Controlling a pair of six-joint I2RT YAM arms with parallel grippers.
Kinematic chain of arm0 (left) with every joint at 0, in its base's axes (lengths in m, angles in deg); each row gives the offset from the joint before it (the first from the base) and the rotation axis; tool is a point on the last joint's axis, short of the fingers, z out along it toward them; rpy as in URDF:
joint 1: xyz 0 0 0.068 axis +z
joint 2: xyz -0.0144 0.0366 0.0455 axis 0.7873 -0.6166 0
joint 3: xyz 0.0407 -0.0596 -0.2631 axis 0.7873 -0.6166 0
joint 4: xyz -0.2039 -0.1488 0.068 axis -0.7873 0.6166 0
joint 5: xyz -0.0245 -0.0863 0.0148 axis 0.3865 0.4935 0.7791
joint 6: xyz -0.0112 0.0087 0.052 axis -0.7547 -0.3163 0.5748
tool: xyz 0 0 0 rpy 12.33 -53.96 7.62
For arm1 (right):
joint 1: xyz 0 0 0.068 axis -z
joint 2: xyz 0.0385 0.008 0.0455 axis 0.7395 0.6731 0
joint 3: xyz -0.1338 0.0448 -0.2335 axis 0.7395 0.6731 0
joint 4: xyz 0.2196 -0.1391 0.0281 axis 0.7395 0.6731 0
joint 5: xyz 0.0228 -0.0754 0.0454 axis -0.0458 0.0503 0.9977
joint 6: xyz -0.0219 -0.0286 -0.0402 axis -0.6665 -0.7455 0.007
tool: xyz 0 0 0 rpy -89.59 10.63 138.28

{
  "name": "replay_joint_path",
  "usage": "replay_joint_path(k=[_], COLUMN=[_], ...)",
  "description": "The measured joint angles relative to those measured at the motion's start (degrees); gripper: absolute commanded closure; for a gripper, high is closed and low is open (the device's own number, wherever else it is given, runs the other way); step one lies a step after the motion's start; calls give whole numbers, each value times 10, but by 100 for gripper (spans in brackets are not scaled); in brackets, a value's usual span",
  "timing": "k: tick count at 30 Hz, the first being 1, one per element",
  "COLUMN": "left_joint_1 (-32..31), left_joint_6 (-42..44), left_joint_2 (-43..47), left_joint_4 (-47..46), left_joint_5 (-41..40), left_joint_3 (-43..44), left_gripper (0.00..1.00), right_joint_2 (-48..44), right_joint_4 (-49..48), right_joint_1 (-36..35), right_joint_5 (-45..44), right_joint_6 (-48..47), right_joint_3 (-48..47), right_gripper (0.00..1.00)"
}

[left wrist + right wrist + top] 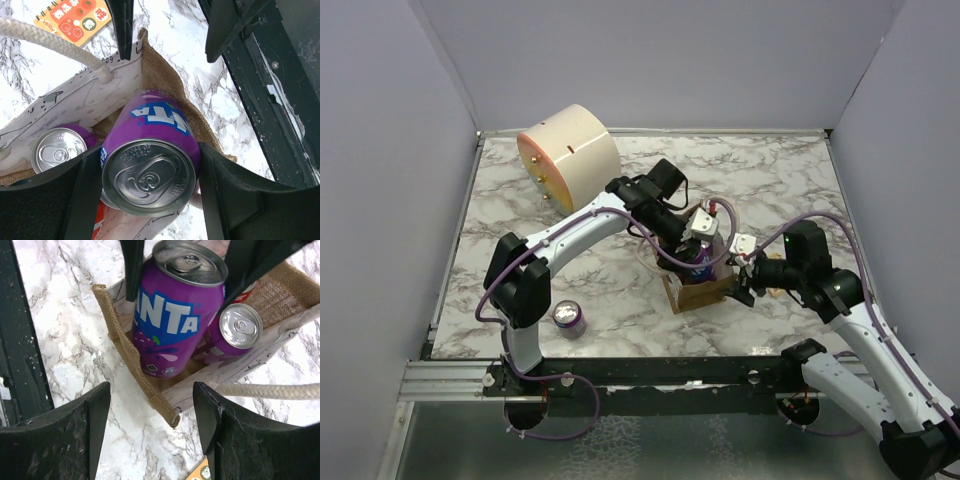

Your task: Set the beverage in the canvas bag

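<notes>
The canvas bag (698, 292) is small, tan burlap with rope handles (50, 41), and stands mid-table. My left gripper (704, 243) (149, 162) is shut on a purple Fanta can (150, 150) (175, 315), held tilted with its lower part inside the bag's end. A second purple can (58, 149) (239, 329) stands in the bag beside it. My right gripper (744, 278) (150, 425) is open, its fingers either side of the bag's near corner (167, 412), touching nothing that I can see.
Another purple can (570, 318) stands on the marble table near the left arm's base. A large cream cylinder (568, 155) lies at the back left. An orange card (72, 17) (205, 472) lies on the table beside the bag.
</notes>
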Motion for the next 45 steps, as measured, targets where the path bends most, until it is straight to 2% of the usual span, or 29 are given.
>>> replay_joint_path(k=[5,13,18,23,37,45], left_joint_1=[3,3,-5,-30,-92,-99], left_joint_6=[0,-43,-68,-83,-105,-121], left_joint_2=[9,9,3,-37,-88,-101], left_joint_4=[-5,-15,-16,8,49,47], left_joint_5=[6,-17,-59,-127,-265,-291], left_joint_3=[-8,9,38,103,146,152], left_gripper=[100,100,100,100,100,100], right_joint_2=[-5,-8,17,72,81,83], right_joint_4=[-6,-22,-51,-73,-106,-105], right_joint_1=[21,102,138,168,188,196], right_joint_5=[0,6,-30,-61,-78,-87], right_joint_6=[6,54,99,134,163,165], right_joint_3=[0,-25,-34,-37,-32,-22], right_gripper=[35,40,42,42,41,41])
